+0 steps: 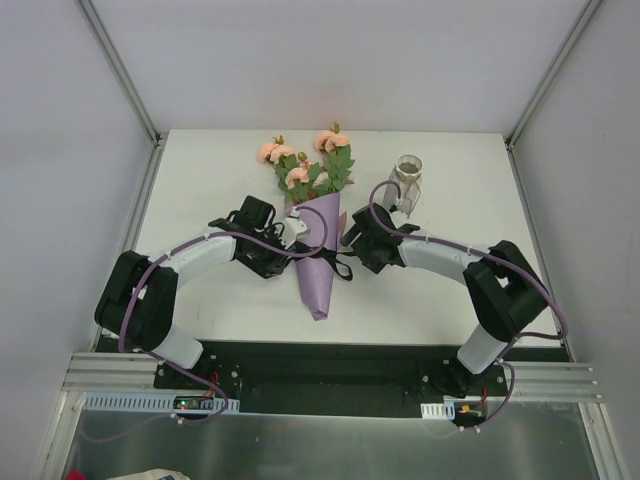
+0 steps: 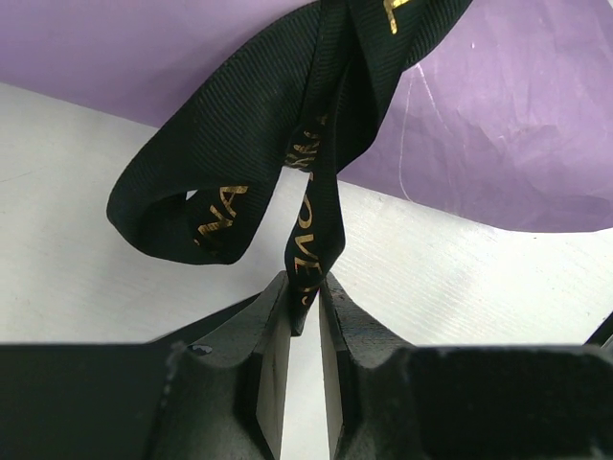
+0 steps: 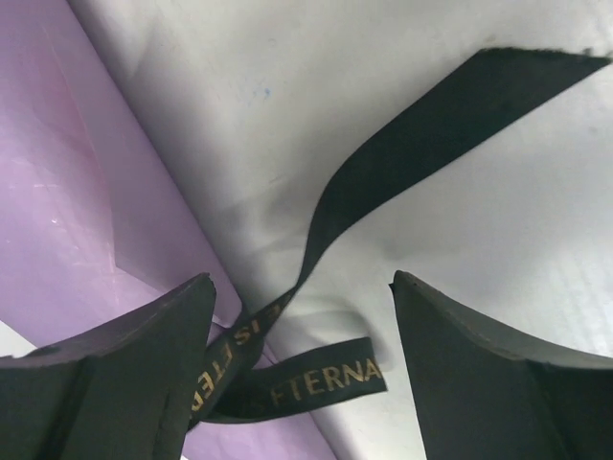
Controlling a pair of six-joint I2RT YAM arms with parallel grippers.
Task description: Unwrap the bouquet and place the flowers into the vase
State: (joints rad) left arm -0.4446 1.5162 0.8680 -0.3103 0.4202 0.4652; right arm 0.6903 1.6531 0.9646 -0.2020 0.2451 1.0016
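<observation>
The bouquet lies mid-table, a lilac paper cone with peach-pink flowers and green leaves pointing to the far side. A black ribbon with gold lettering is tied round the cone. My left gripper, at the cone's left side, is shut on one ribbon tail, pinched at the fingertips. At the cone's right side my right gripper stands open, with loose ribbon tails lying between its fingers, untouched. The beige-grey vase stands upright at the back right.
The white table sits between grey side walls, with metal frame posts at the back corners. The vase stands just behind my right arm. The arm bases sit on a black rail at the near edge.
</observation>
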